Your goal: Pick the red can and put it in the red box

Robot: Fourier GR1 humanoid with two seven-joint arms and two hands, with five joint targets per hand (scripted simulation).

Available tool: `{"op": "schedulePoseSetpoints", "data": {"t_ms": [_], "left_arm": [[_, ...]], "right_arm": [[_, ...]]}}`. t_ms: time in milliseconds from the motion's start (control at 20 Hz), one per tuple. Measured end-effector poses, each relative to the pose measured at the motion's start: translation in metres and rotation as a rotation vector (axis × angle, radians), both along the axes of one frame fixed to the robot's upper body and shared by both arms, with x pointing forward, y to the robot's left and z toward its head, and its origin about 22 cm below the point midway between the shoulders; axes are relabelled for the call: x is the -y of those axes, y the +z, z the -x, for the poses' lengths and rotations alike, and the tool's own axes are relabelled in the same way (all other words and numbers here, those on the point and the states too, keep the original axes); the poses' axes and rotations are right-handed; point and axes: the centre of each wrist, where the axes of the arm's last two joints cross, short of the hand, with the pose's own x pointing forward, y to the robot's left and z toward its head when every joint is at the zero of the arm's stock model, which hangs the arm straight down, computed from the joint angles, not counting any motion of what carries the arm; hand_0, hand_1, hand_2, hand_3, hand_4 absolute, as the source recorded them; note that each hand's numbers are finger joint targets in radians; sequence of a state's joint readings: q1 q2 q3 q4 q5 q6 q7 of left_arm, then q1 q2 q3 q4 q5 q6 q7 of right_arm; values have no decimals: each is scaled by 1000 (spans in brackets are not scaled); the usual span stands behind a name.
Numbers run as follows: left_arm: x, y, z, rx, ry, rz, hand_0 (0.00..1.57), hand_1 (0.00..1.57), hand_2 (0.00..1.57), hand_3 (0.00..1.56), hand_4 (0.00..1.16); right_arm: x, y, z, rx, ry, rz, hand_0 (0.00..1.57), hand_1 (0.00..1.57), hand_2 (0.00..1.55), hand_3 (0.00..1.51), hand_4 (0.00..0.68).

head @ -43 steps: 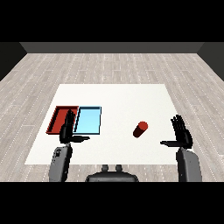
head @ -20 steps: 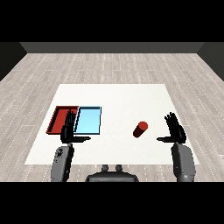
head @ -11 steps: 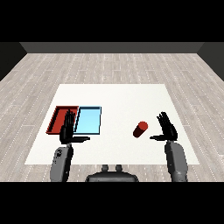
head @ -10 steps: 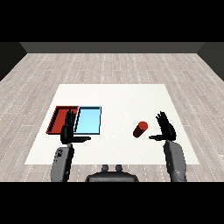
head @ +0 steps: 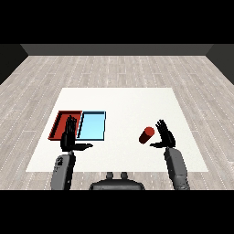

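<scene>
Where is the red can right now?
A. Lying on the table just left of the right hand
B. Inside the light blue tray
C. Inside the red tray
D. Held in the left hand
A: the red can lies on the white table, just left of the open right hand, apart from both trays.

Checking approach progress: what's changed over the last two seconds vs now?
The right hand has moved left across the table toward the red can and now sits just beside it, fingers open, not yet holding it. The can, the left hand, the red tray and the light blue tray stayed put.
</scene>
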State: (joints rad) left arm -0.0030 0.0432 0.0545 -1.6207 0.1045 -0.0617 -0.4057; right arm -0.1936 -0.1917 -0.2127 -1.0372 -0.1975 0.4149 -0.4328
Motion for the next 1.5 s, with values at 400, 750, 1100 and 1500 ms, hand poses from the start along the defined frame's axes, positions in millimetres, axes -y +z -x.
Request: {"op": "schedulePoseSetpoints", "data": {"t_ms": [400,750,1100,1500], "left_arm": [[-2,1,-8,-8,-6,4,0,0,0,0,0],[-1,1,-9,2,8,-11,0,0,0,0,0],[0,5,-8,8,12,-8,0,0,0,0,0],[4,1,-4,5,7,-8,0,0,0,0,0]], "right_arm": [[-13,-11,-6,-29,1,-16,0,0,0,0,0],[-24,-8,-17,-46,23,-38,0,0,0,0,0],[-35,-12,-31,-56,39,-56,0,0,0,0,0],[-49,-14,-35,-56,64,-63,0,0,0,0,0]]}}
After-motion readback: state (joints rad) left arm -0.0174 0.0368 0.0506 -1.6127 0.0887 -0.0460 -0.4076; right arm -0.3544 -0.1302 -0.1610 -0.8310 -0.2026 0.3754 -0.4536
